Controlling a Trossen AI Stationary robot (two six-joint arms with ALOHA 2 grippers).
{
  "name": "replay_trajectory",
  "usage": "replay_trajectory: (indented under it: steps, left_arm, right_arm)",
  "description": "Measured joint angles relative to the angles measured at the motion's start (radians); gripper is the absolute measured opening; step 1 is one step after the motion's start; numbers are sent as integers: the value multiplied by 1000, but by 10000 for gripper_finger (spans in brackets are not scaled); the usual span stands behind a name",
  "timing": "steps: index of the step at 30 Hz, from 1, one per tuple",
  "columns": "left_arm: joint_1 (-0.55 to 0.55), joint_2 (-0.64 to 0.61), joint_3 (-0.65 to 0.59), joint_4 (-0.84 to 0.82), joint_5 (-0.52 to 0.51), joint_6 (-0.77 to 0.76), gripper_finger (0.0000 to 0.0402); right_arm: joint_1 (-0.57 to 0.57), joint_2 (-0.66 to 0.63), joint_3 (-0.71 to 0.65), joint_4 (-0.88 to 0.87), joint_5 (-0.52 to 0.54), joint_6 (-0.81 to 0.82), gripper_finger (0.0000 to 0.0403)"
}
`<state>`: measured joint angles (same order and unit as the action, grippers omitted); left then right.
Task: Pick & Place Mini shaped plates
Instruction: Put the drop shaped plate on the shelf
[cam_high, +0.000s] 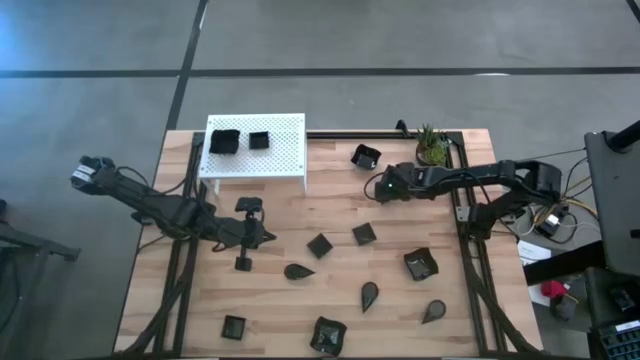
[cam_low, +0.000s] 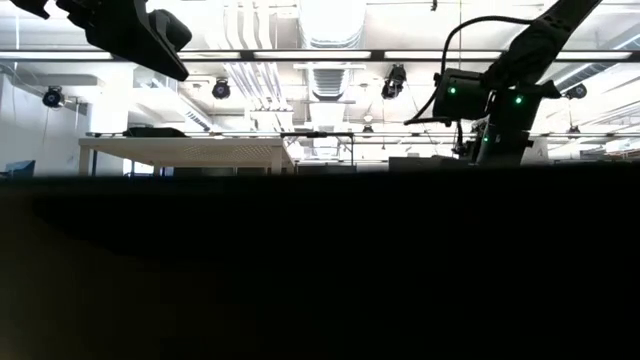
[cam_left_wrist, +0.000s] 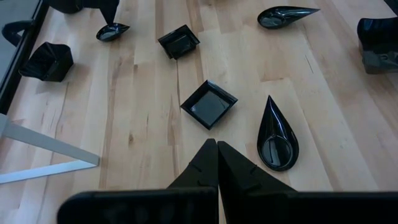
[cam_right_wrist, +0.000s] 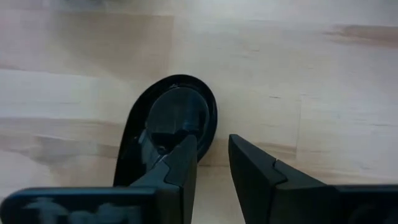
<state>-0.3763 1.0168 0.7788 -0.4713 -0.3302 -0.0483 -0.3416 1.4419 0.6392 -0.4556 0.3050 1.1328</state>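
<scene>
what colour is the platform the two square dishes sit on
White, with a perforated top; the platform shows best in the high view.
</scene>
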Motion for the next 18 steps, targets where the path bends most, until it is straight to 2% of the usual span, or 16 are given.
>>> replay_trajectory:
  steps: [18]
  left_arm:
    - [0, 0, 0, 0, 0, -2, 0]
  right_arm:
    - [0, 2, -7, 38, 1, 27, 86]
